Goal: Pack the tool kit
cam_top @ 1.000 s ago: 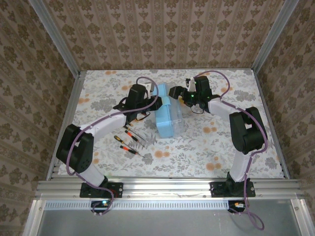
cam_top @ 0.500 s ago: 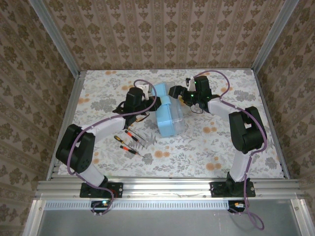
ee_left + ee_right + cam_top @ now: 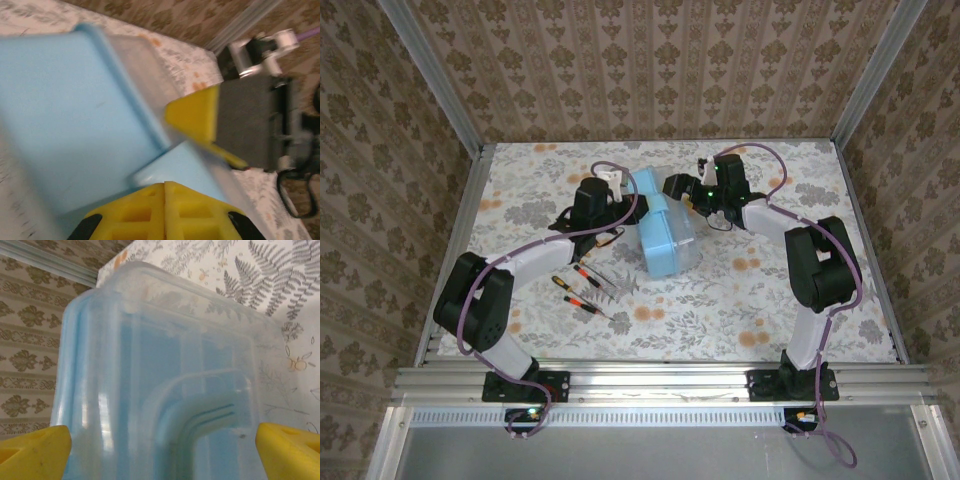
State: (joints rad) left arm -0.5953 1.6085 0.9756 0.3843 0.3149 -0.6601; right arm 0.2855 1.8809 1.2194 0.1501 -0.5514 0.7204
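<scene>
Left gripper (image 3: pixel 165 189), fingers pressed together, sits left of the blue case (image 3: pixel 665 235) at frame centre; right gripper (image 3: pixel 162 447) straddles it, jaws wide apart. Uneven pushing could topple it.

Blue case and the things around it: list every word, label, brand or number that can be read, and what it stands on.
None can be read. The blue case bears no visible print; the screwdrivers are too small to tell; the tablecloth shows only a flower pattern.
</scene>
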